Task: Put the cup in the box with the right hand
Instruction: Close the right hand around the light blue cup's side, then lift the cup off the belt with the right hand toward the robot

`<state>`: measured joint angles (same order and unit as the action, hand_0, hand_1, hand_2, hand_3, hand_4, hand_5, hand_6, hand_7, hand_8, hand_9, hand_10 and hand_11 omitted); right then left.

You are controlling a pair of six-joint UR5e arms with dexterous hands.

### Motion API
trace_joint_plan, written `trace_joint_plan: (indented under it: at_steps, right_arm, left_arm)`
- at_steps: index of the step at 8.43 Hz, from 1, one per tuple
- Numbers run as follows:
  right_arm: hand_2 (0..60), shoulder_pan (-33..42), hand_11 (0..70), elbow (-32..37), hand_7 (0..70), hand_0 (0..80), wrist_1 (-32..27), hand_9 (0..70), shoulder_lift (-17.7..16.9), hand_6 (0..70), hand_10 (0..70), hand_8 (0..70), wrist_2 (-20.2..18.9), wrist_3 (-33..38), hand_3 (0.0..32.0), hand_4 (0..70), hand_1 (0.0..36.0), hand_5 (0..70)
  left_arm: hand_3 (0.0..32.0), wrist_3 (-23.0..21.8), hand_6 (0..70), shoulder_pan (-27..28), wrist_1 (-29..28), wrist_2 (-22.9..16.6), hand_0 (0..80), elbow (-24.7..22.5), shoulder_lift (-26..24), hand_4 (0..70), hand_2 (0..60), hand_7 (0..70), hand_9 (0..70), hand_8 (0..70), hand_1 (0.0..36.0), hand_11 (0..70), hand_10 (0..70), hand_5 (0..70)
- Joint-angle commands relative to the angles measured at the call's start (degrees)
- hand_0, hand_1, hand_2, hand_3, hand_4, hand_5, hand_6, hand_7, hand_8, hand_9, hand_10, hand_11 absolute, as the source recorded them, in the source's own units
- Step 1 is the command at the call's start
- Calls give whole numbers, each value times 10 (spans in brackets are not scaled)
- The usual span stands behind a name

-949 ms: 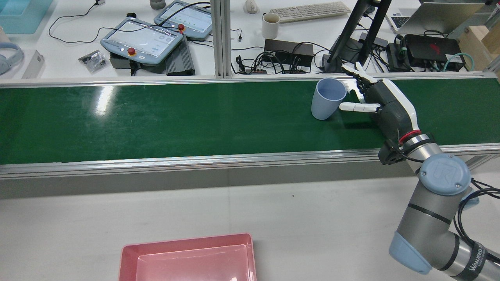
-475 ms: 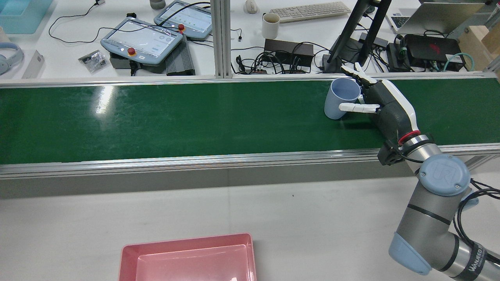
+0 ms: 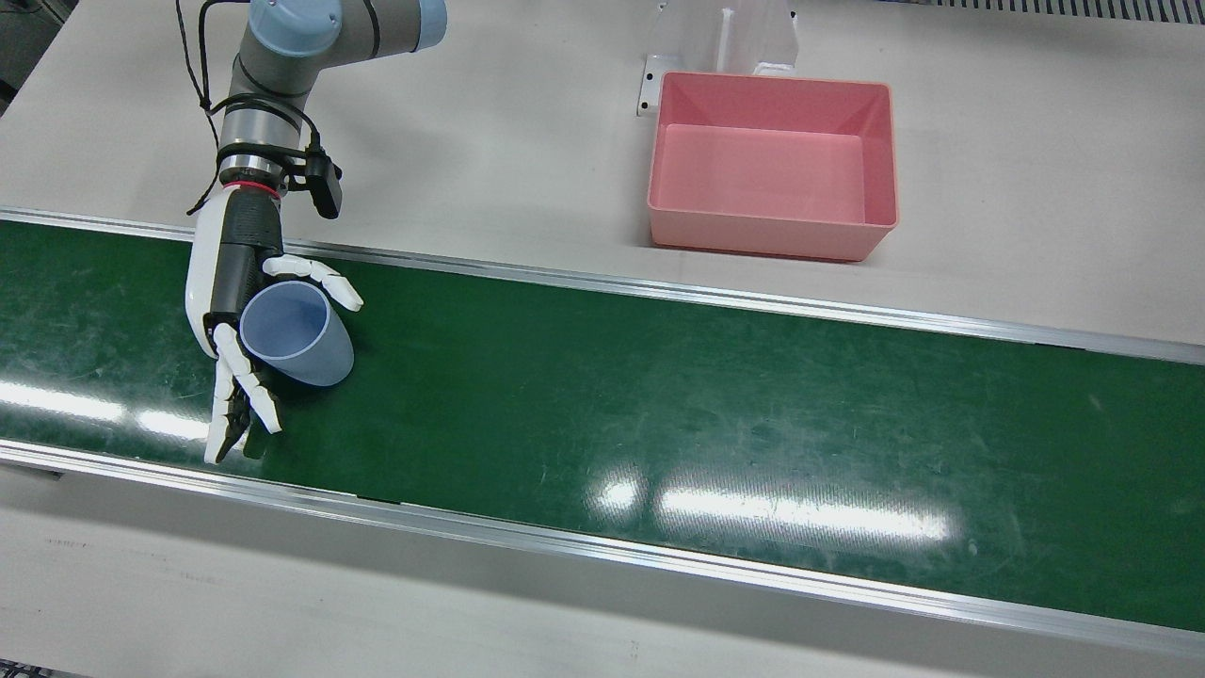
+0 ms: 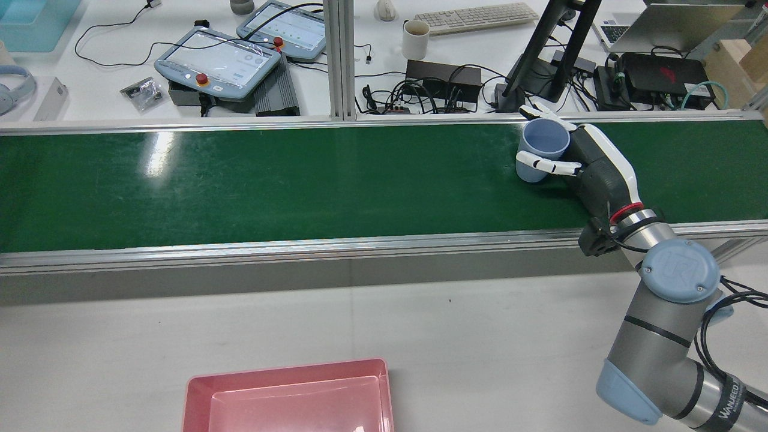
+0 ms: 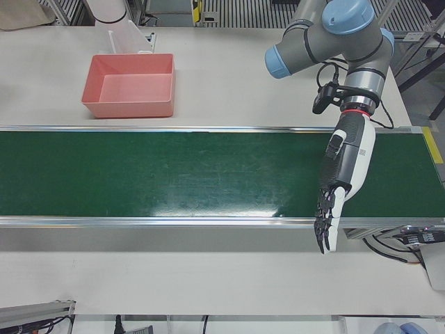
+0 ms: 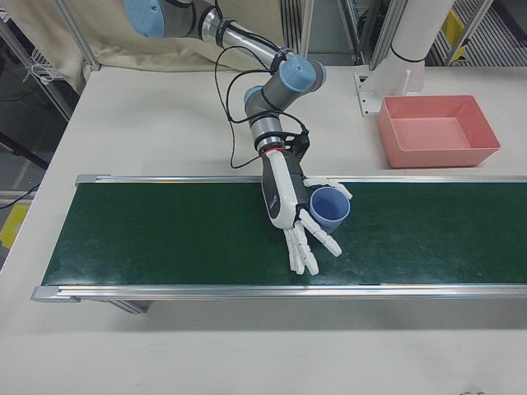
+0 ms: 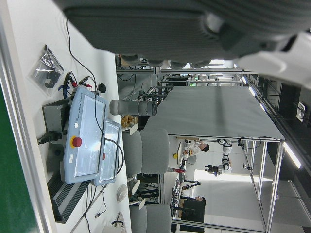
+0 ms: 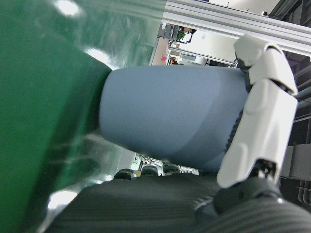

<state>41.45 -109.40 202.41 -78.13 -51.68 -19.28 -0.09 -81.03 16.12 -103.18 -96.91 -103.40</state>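
Cup [image 3: 294,331] upright on green belt [image 3: 659,395], against palm of right hand [image 3: 235,311], fingers spread, not clasped.

Both arms are grey metal tubes with pale blue joint caps; the cap on the right arm [image 4: 679,271] carries a raised UR mark, and a black band near its base bears white lettering. Black cables loop along the right arm. A red ring sits at each wrist, with a small black camera block beside it. The right hand [image 4: 591,165] and left hand [image 5: 345,165] have white shells over dark ribbed palms, and the fingers [image 3: 247,381] are white with black inner sides.
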Motion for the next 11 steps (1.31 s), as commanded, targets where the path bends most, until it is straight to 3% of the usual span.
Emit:
trace_joint_plan:
  at_steps: [1, 2, 3, 4, 5, 6, 7, 8, 10, 11]
  right_arm:
    - [487, -1, 0, 1, 276, 463, 2, 169, 0, 75, 0, 81, 1, -1, 0, 8, 234, 57]
    - [600, -1, 65, 1, 576, 459, 2, 392, 0, 143, 35, 213, 1, 1, 0, 174, 258, 68]
    - [600, -1, 158, -4, 700, 463, 2, 577, 0, 207, 102, 343, 1, 4, 0, 364, 281, 80]
    - [600, -1, 256, -12, 700, 475, 2, 692, 5, 258, 170, 424, 0, 4, 0, 488, 283, 92]
    - [600, -1, 307, -20, 700, 504, 2, 700, 10, 284, 205, 457, 0, 4, 0, 543, 274, 102]
    - [584, -1, 320, -37, 700, 541, 2, 700, 12, 304, 212, 491, 0, 4, 0, 523, 274, 116]
    - [565, -1, 320, -66, 700, 547, 2, 700, 12, 321, 209, 530, 0, 2, 0, 373, 279, 130]
    - [592, -1, 349, -98, 700, 530, 2, 700, 14, 334, 228, 574, -1, -1, 0, 240, 277, 142]
    - [600, -22, 358, -152, 700, 490, 2, 700, 16, 319, 233, 563, -4, -18, 0, 53, 274, 142]
    - [600, -47, 350, -157, 700, 482, 2, 700, 19, 315, 228, 554, -3, -21, 0, 29, 274, 140]
  left_arm:
    - [0, 0, 0, 0, 0, 0, 0, 1, 0, 0, 0, 0, 0, 0, 0, 0, 0, 0]
    - [0, 0, 0, 0, 0, 0, 0, 0, 0, 0, 0, 0, 0, 0, 0, 0, 0, 0]
    - [0, 0, 0, 0, 0, 0, 0, 1, 0, 0, 0, 0, 0, 0, 0, 0, 0, 0]
    - [0, 0, 0, 0, 0, 0, 0, 1, 0, 0, 0, 0, 0, 0, 0, 0, 0, 0]
    - [0, 0, 0, 0, 0, 0, 0, 1, 0, 0, 0, 0, 0, 0, 0, 0, 0, 0]
    - [0, 0, 0, 0, 0, 0, 0, 1, 0, 0, 0, 0, 0, 0, 0, 0, 0, 0]
    - [0, 0, 0, 0, 0, 0, 0, 1, 0, 0, 0, 0, 0, 0, 0, 0, 0, 0]
    - [0, 0, 0, 0, 0, 0, 0, 1, 0, 0, 0, 0, 0, 0, 0, 0, 0, 0]
    - [0, 0, 0, 0, 0, 0, 0, 0, 0, 0, 0, 0, 0, 0, 0, 0, 0, 0]
    - [0, 0, 0, 0, 0, 0, 0, 1, 0, 0, 0, 0, 0, 0, 0, 0, 0, 0]
